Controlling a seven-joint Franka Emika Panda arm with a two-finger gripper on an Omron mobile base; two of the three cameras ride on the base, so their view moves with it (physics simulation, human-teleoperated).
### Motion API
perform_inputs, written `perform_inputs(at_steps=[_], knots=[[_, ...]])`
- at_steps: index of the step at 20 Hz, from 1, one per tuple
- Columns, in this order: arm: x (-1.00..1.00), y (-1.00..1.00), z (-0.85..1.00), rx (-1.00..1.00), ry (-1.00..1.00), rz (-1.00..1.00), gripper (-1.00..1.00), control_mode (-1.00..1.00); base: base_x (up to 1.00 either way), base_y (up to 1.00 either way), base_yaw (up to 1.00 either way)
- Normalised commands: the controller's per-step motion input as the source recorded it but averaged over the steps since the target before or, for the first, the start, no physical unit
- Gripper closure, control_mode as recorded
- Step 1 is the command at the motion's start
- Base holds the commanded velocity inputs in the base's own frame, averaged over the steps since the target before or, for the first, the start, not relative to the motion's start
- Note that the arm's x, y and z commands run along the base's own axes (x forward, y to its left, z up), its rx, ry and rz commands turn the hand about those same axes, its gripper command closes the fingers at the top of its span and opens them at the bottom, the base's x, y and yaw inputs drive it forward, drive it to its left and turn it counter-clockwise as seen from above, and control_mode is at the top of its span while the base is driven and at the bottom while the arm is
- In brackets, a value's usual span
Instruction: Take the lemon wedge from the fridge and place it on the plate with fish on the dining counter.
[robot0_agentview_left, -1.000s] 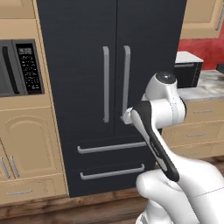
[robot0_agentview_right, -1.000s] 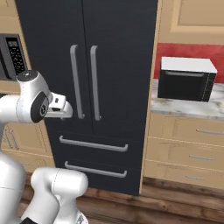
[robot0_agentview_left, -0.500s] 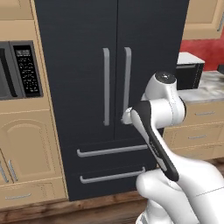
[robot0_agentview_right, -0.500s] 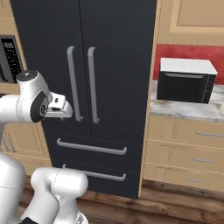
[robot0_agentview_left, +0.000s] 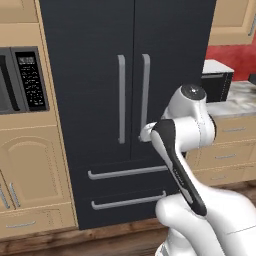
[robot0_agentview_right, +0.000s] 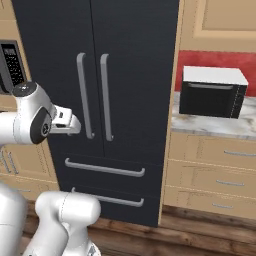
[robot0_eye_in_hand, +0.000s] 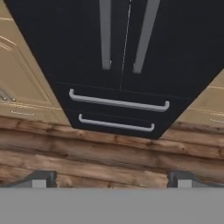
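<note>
Hand view, fridge (robot0_eye_in_hand: 127, 57) ahead of open claw (robot0_eye_in_hand: 111, 178)

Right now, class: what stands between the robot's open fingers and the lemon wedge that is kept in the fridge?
The fridge itself: both upper doors are shut, their grey bar handles side by side at the centre seam. The gripper, fingers open, is short of the doors, with bare wooden floor in between. The wedge can't be seen.

Closed black fridge (robot0_agentview_right: 135, 75), white arm (robot0_agentview_right: 35, 120), countertop microwave (robot0_agentview_right: 212, 92)
</note>
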Motion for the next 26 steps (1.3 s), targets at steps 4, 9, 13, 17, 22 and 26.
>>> perform_inputs(at_steps=[4,9,13,17,22,26], knots=[[0.09,0.26,0.48,0.00,-0.37,0.00,-1.00,-1.00,0.00,0.00,0.00],[0.63,0.48,0.54,-0.01,-0.39,0.01,-1.00,-1.00,0.00,0.00,0.00],[0.91,0.33,0.50,0.05,-0.19,0.00,-1.00,-1.00,0.00,0.00,0.00],[0.58,-0.01,0.15,0.11,-0.04,0.00,-1.00,-1.00,0.00,0.00,0.00],[0.63,-0.34,0.00,0.06,0.07,0.02,-1.00,-1.00,0.00,0.00,0.00],[0.45,-0.05,-0.04,0.00,0.03,0.00,-1.00,-1.00,0.00,0.00,0.00]])
